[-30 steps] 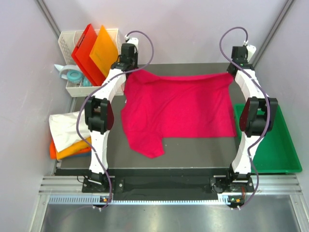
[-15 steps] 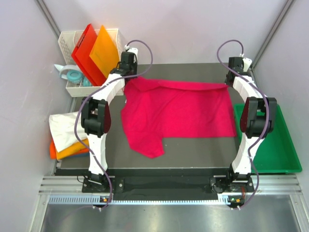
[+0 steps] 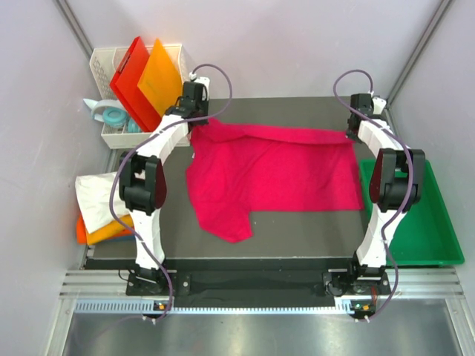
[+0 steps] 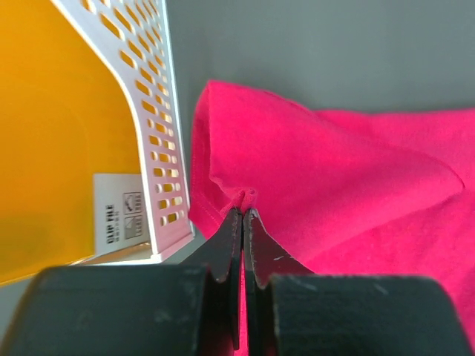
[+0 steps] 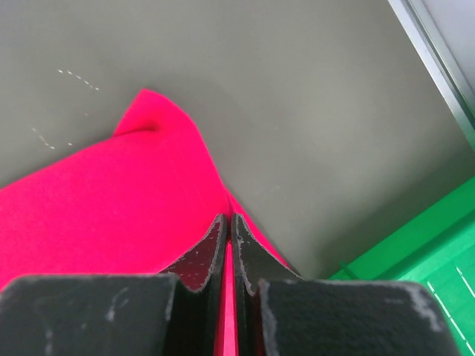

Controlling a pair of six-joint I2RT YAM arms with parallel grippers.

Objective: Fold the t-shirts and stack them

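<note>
The left gripper [image 4: 243,215] was closed tight on a small pucker of cloth at the far left corner of the crimson-pink t-shirt [image 3: 274,174]. The shirt lay spread on the table [image 3: 297,230], reaching from this gripper across to the right gripper [image 5: 228,221] and back toward the arm bases, with one sleeve trailing at the near left. The right gripper was likewise clamped, with the shirt's far right corner nipped between its fingertips. The cloth was judged light, limp and non-fragile: it would sag and drag between the two holds, and a thin pinch could slip under uneven tension. Corners and hems were the preferred places to take hold. Immediately to the left of the left gripper stood a white perforated basket [image 4: 159,148], holding a red board [image 3: 130,74] and an orange board [image 3: 159,74]; this was the nearest obstruction to any sideways swing. Further behind that gripper, on the table at its left edge, lay a white t-shirt [image 3: 100,196] on an orange t-shirt [image 3: 104,231]. To the right of and behind the right gripper sat a green tray [image 3: 438,237], whose rim could snag trailing cloth.
</note>
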